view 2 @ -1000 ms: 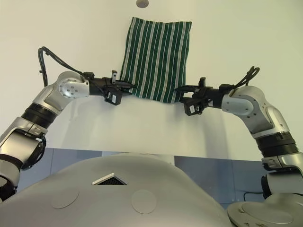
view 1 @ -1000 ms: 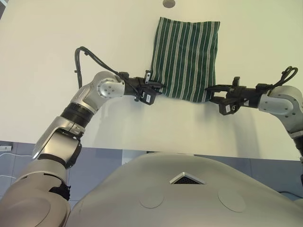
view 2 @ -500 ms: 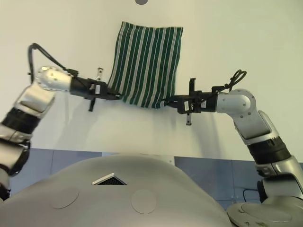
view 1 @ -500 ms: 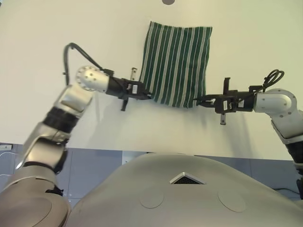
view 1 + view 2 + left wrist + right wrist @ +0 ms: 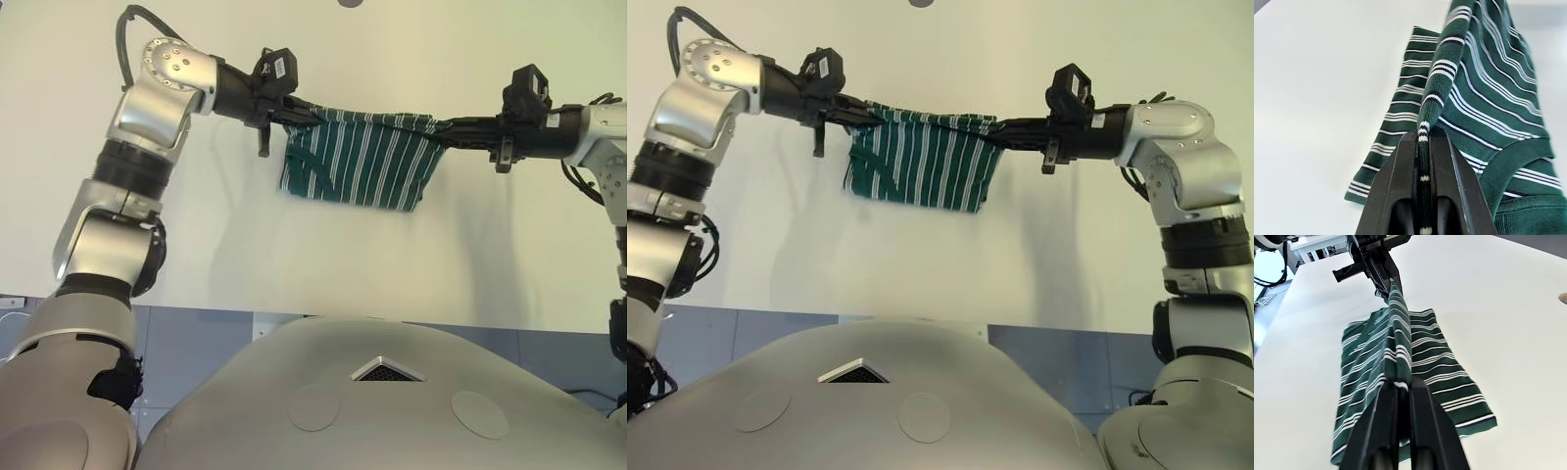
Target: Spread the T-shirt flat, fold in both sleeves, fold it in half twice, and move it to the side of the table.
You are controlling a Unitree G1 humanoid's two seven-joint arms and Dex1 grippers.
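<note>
The left hand [image 5: 306, 114] is clenched on one top corner of the T-shirt [image 5: 358, 168], and the right hand [image 5: 443, 128] on the other. The striped cloth is held stretched above the counter [image 5: 294, 264], with its lower part laid on the counter.

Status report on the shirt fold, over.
Left gripper, right gripper shut on T-shirt edge, held taut between them. Rest lies on table. Small disc at far edge, apart from it.
</note>
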